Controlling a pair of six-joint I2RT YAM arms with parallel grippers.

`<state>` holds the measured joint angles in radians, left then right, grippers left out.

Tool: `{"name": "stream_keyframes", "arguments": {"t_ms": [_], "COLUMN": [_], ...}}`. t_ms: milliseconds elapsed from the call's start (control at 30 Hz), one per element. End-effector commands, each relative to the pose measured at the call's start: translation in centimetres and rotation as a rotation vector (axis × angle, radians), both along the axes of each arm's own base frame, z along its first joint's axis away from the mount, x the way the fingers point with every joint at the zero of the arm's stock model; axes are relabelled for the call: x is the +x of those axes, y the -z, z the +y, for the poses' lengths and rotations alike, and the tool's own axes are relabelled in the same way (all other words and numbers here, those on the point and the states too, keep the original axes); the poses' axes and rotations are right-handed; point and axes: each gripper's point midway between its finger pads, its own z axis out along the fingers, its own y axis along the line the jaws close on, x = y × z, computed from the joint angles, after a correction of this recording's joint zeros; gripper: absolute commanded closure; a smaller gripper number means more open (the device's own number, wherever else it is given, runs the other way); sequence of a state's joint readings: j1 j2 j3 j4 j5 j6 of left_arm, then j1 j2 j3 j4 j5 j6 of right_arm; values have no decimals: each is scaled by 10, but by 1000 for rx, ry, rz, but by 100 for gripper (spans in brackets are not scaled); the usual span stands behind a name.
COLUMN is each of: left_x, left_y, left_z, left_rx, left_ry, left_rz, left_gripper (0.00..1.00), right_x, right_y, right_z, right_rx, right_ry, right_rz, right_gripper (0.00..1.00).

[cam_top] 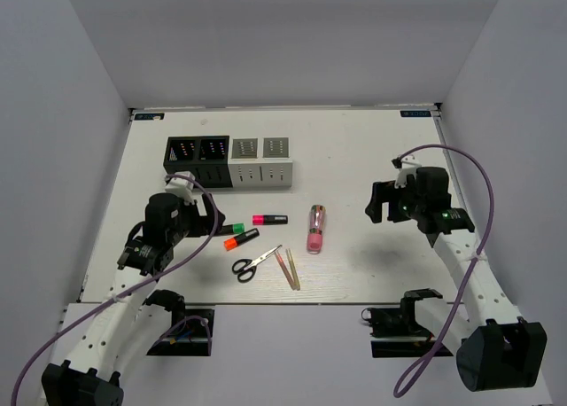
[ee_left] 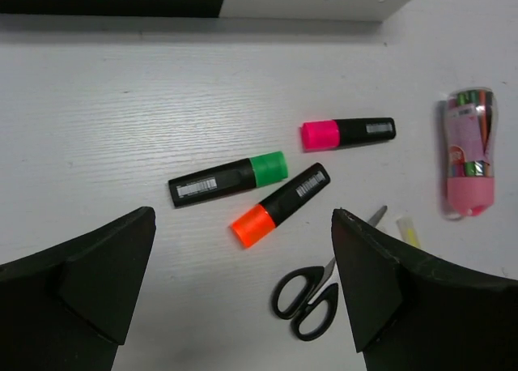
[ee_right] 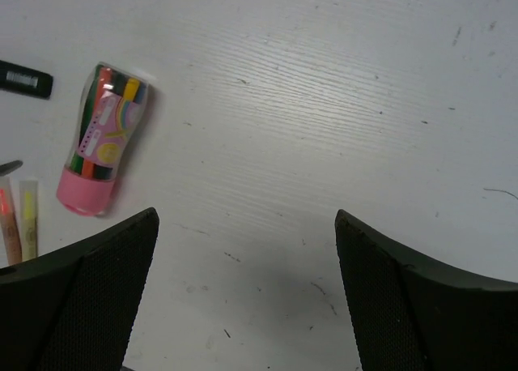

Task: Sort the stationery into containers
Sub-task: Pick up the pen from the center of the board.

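On the left, our left claw [ee_left: 243, 253] gapes wide above the green marker [ee_left: 229, 179] and orange marker [ee_left: 280, 204], which lie so close that closing could pinch both or flick one away. Scissors [cam_top: 252, 262], sticks [cam_top: 289, 269] and tube [cam_top: 315, 229] lie further right, all outside the boxes [cam_top: 261, 174]. Our right claw [ee_right: 247, 241], equally wide, hovers beside the tube.

- The left organizer [cam_top: 197, 164] and the right organizer [cam_top: 261, 164] stand touching, side by side, at the back of the table [cam_top: 372, 149].
- Before them lie the left marker [cam_top: 235, 228], the rear marker [cam_top: 269, 220] and the front marker [cam_top: 241, 239], close together.
- The tube [cam_top: 315, 228] lies right of the markers, apart from them.
- The scissors [cam_top: 255, 264] lie before the markers, with the two sticks [cam_top: 290, 269] just beside them on the right.
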<state>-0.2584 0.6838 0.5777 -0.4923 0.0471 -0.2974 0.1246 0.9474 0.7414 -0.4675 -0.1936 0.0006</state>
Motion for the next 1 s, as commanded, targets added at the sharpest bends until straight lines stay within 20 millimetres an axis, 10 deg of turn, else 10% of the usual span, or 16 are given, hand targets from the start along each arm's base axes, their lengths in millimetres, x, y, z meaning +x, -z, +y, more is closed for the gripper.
{"name": "stream_keyframes", "arguments": {"t_ms": [0, 300, 333, 367, 433, 467, 633, 667, 700, 733, 767, 867, 900, 933, 967], "left_x": [-3, -9, -9, -9, -12, -15, -17, -28, -26, -28, -27, -34, -33, -32, -27], "left_y": [-8, -9, -7, -8, -3, -1, 22, 25, 31, 37, 34, 44, 45, 47, 48], "left_z": [-16, -32, -34, -36, -42, -46, -53, -59, -60, -53, -54, -43, -40, -38, -37], "left_rx": [-46, -92, -92, -97, -98, -93, 17, 52, 81, 144, 168, 369, 403, 449, 489], "left_ry": [93, 177, 190, 200, 224, 244, 237, 263, 248, 205, 212, 286, 297, 342, 380], "left_rz": [-30, -30, -22, -24, 3, 20, 138, 187, 234, 257, 256, 290, 303, 301, 281], "left_gripper": [0, 6, 15, 53, 96, 100, 93, 77, 36, 28, 23, 15, 18, 22, 27], "right_x": [-4, -25, -25, -20, -14, -13, -9, -12, -11, -18, -22, -38, -40, -37, -38], "right_y": [-5, 5, 6, 6, 7, 9, 10, 16, 17, 18, 17, 15, 14, 16, 12], "right_z": [16, 25, 23, 14, 3, -4, -15, -14, -14, -8, 2, 27, 31, 34, 39], "right_rx": [39, -16, -30, -78, -134, -169, -219, -223, -231, -212, -166, -49, -35, -27, -13], "right_ry": [-109, -337, -346, -312, -271, -246, -211, -229, -239, -280, -329, -471, -486, -502, -533], "right_rz": [-17, -11, -12, -14, -11, -7, -10, 19, 17, 46, 55, 89, 81, 46, 6], "right_gripper": [10, 10, 10, 10, 10, 10, 10, 10, 10, 11, 86, 100, 76, 10, 9]}}
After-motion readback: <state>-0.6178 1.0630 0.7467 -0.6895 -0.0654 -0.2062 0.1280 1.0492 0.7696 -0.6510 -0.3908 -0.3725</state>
